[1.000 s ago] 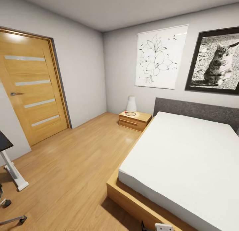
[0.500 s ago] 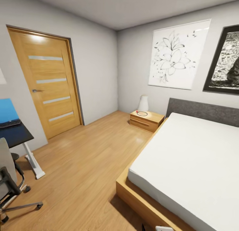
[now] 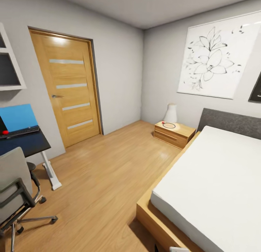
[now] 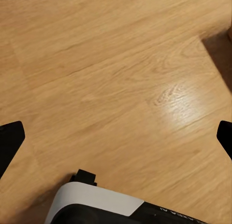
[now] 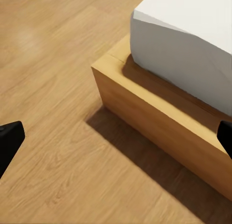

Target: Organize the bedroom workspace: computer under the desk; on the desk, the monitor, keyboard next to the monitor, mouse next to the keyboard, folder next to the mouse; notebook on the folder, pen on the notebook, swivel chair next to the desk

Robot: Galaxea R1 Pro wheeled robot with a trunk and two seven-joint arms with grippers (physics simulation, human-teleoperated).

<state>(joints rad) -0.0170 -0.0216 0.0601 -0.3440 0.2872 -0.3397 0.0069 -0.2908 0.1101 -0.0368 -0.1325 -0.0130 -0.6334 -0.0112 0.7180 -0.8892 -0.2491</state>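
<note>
A: Entry one, largest. Bed (image 3: 214,172): white mattress on a light wooden frame, grey headboard, filling the right of the head view; its corner sits under the right gripper (image 5: 116,137).

B: Entry two?

A: Door (image 3: 70,89): light wood with frosted strips, shut, in the wall beside the desk.

B: Task items next.

A: Desk (image 3: 27,145): glossy black top on a white leg, at the left edge of the head view. Swivel chair (image 3: 16,187): grey padded back, black armrest, chrome castor base, standing close by the desk's end. Judged to roll easily; best pushed by the backrest or armrest.

B: And the monitor?

A: Monitor (image 3: 17,116): bright blue screen, already on the desk, standing toward the wall. A dark flat item lies along its near edge, too small to name. Judged light, stiff and slippery on the gloss; take it by a free edge.

B: Smaller lots?

A: Nightstand (image 3: 174,133) with a white vase, beside the bed.

B: Grippers?

A: Left gripper (image 4: 116,142): fingertips spread wide, nothing between them, above bare floor. Right gripper: likewise spread and holding nothing.
</note>
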